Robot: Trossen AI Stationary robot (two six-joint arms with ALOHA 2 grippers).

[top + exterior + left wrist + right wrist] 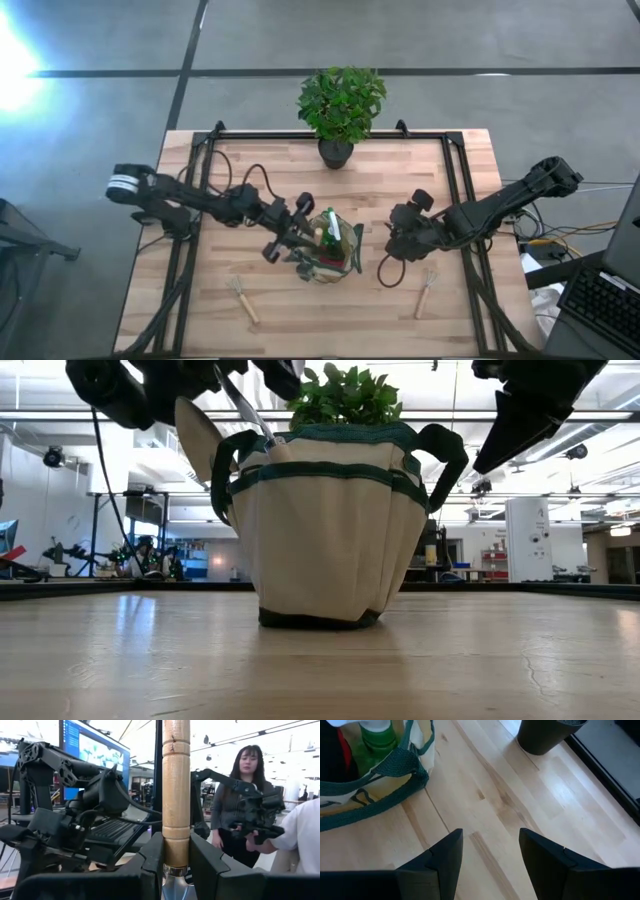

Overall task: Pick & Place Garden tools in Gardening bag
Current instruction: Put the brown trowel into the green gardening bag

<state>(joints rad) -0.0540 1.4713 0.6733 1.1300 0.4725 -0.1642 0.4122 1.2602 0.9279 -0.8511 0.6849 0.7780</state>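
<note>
The khaki gardening bag (336, 252) with green trim stands on the table's middle; it also shows in the low view (330, 530). A green spray bottle (377, 735) and a red-and-black tool stand inside it. My left gripper (293, 238) is at the bag's left rim, shut on a wooden-handled trowel (176, 785). The trowel's silver blade (200, 435) shows beside the bag's left loop handle. My right gripper (490, 852) is open and empty just right of the bag (380, 775). Two more wooden-handled tools lie flat on the table, one near left (243, 298) and one near right (425, 290). My left gripper pinches the trowel's wooden handle (176, 851) between its two fingers (150, 865), at the handle's end next to the metal collar. The fingers lie across the handle. The trowel is lifted clear of the table, its blade (200, 435) level with the bag's rim.
A leafy plant in a dark pot (338, 110) stands at the table's far edge, behind the bag. Bare wood lies between the bag and the pot (545, 735). A person stands in the room beyond the table.
</note>
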